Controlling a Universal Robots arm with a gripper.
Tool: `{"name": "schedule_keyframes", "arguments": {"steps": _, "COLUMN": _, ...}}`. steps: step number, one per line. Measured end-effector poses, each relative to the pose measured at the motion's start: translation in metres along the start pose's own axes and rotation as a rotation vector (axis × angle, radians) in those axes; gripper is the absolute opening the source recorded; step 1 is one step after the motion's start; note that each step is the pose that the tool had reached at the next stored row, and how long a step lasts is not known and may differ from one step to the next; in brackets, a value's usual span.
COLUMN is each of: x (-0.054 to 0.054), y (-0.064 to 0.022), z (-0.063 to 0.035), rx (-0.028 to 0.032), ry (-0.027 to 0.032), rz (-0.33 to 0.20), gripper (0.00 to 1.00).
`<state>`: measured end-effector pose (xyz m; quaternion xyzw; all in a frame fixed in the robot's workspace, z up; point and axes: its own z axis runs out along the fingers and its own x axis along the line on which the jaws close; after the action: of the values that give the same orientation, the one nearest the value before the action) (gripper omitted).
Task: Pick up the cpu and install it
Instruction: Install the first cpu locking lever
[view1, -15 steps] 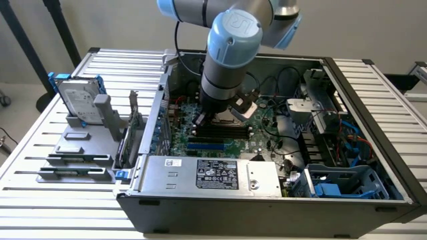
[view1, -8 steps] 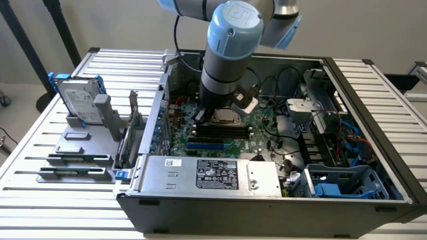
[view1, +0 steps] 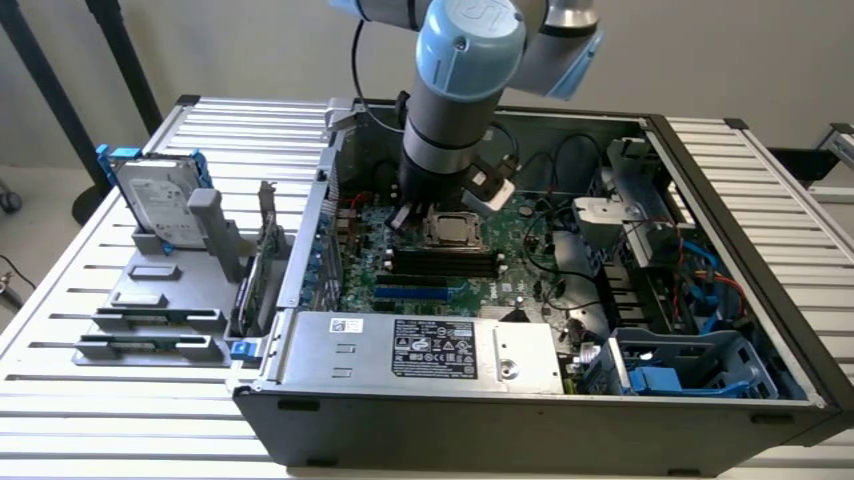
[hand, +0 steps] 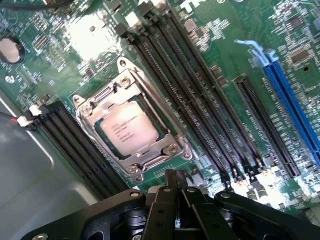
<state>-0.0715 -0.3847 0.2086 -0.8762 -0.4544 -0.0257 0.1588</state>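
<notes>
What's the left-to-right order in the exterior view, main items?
Silver hard drive with blue side rails → grey slotted parts stand → square silver cpu in its motherboard socket → blue plastic drive caddy.

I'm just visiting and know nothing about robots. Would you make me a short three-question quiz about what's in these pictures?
1. True or false: the cpu lies in its socket on the motherboard.
2. The gripper is: A) shut and holding nothing, B) shut on the cpu, C) wide open.
3. Fill in: in the exterior view, the hard drive stands in a grey holder to the computer case's ____.

Key: 1 true. 2 A. 3 left.
</notes>
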Motion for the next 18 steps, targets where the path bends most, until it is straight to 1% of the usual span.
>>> {"name": "schedule_keyframes", "arguments": {"steps": 2, "x": 0.003, "y": -0.0022, "z": 0.0005, "rx": 0.0018, "ry": -0.0032, "rz": -0.011, "gripper": 0.11}}
{"name": "schedule_keyframes", "arguments": {"steps": 5, "x": 0.007, "y": -0.0048, "z": 0.0006, "rx": 0.0058, "ry": -0.0099, "rz": -0.033, "gripper": 0.11}}
{"name": "schedule_keyframes", "arguments": {"steps": 8, "x": 0.009, "y": -0.007, "z": -0.0017, "rx": 0.009, "ry": -0.017, "rz": -0.054, "gripper": 0.11}}
{"name": "schedule_keyframes", "arguments": {"steps": 12, "x": 0.012, "y": -0.0093, "z": -0.0053, "rx": 0.0104, "ry": -0.0296, "rz": -0.079, "gripper": 0.11}}
{"name": "schedule_keyframes", "arguments": {"steps": 14, "x": 0.013, "y": -0.0103, "z": -0.0061, "rx": 0.0099, "ry": -0.0355, "rz": -0.088, "gripper": 0.11}}
{"name": "schedule_keyframes", "arguments": {"steps": 15, "x": 0.013, "y": -0.0104, "z": -0.006, "rx": 0.0098, "ry": -0.037, "rz": -0.09, "gripper": 0.11}}
{"name": "schedule_keyframes", "arguments": {"steps": 18, "x": 0.013, "y": -0.0104, "z": -0.0061, "rx": 0.0099, "ry": -0.0373, "rz": -0.091, "gripper": 0.11}}
